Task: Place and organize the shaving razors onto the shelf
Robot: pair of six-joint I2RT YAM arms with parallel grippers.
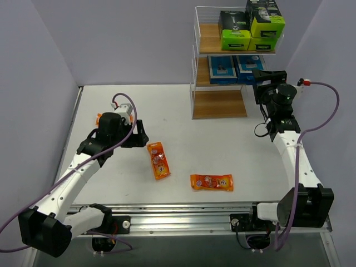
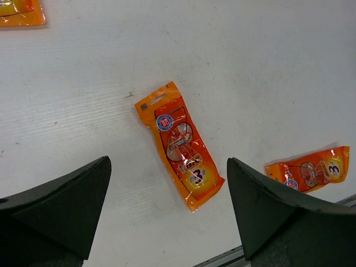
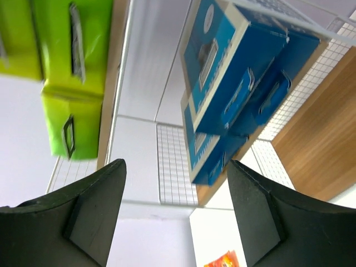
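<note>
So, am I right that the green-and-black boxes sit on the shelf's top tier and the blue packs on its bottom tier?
Not quite: the top external view shows the blue packs on the middle tier. The green-and-black boxes are indeed on the top tier of the shelf.

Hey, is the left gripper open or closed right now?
Open. The left gripper has its fingers spread wide with nothing clamped between them. The orange razor packet lies flat on the table below.

Overhead and down-facing left wrist views share the orange packet (image 1: 158, 161).
</note>
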